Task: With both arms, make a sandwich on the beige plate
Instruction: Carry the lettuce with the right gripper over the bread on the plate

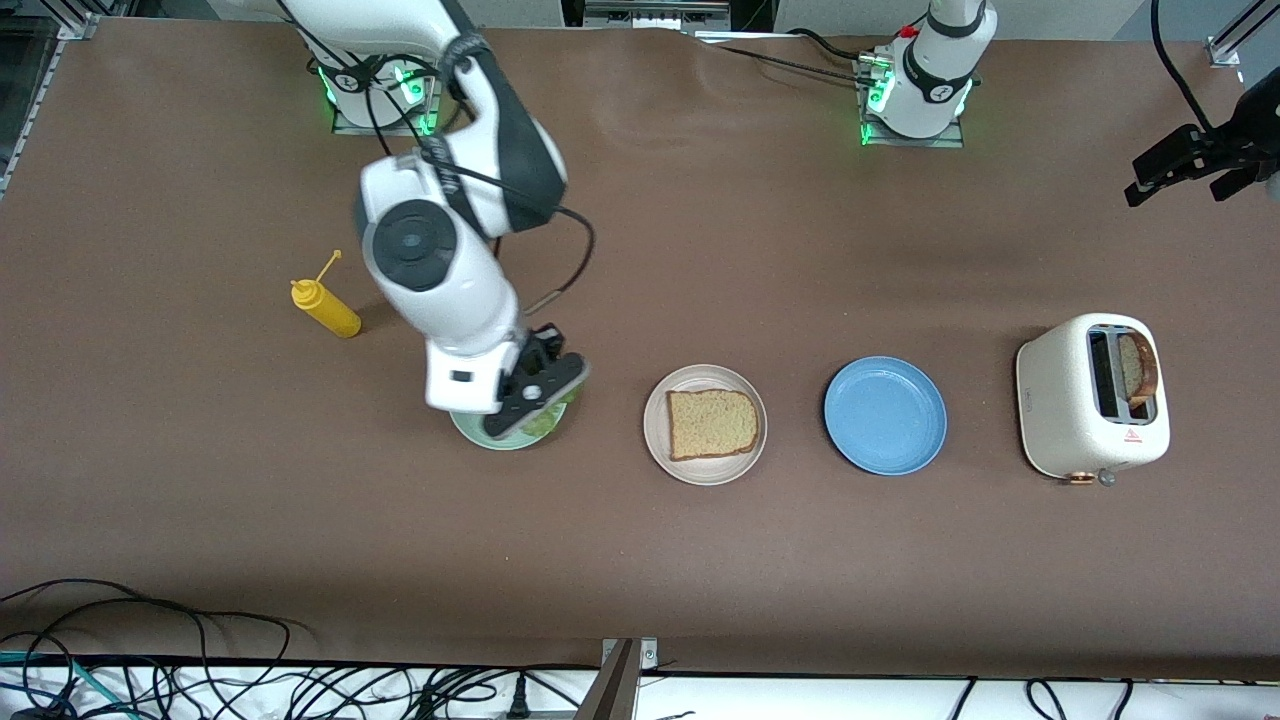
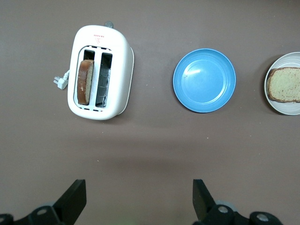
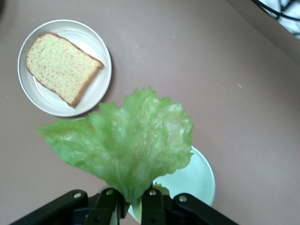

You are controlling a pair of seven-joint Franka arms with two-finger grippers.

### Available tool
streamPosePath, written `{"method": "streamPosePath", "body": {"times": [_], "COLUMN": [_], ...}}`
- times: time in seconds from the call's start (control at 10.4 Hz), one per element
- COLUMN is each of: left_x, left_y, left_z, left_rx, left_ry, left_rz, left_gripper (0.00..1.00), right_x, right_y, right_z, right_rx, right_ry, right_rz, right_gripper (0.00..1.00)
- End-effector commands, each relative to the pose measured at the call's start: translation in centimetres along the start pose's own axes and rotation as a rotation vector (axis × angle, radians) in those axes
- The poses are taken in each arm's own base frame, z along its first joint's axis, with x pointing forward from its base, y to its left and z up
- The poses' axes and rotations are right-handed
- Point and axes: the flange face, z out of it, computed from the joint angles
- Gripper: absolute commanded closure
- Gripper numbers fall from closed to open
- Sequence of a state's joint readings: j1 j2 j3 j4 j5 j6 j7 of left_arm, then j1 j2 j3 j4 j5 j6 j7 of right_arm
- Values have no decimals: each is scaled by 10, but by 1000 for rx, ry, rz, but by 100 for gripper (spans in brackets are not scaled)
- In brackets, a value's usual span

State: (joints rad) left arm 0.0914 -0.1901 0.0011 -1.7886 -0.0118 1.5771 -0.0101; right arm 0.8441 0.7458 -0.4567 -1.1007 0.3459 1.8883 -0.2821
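The beige plate sits mid-table with one brown bread slice lying on it. My right gripper hangs well above a mint green plate, shut on the stem of a frilly green lettuce leaf. A second slice stands in the white toaster. My left gripper waits open and empty, high over the left arm's end of the table.
A blue plate lies between the beige plate and the toaster. A yellow mustard bottle lies toward the right arm's end. Cables run along the table edge nearest the front camera.
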Motion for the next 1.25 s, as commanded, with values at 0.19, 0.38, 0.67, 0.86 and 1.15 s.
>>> {"method": "streamPosePath", "body": {"times": [0.19,0.38,0.67,0.86,1.15], "left_x": [2,2,2,2,2], "left_y": [-1,-1,-1,-2,-1], "left_z": [-7,-6,-7,-6,-7], "left_rx": [35,35,35,34,35], "left_ry": [-3,-4,-3,-4,-3], "left_rz": [-1,-1,-1,-2,-1], "left_gripper": [0,0,0,0,0], "right_x": [32,40,47,50,46], "right_y": [-62,-99,-134,-137,-148], "right_z": [61,73,95,131,163], "right_rx": [-87,-147,-124,-163,-181], "right_ry": [152,215,328,414,435], "right_rz": [-125,-206,-209,-234,-261], "right_gripper": [100,100,100,100,100]}}
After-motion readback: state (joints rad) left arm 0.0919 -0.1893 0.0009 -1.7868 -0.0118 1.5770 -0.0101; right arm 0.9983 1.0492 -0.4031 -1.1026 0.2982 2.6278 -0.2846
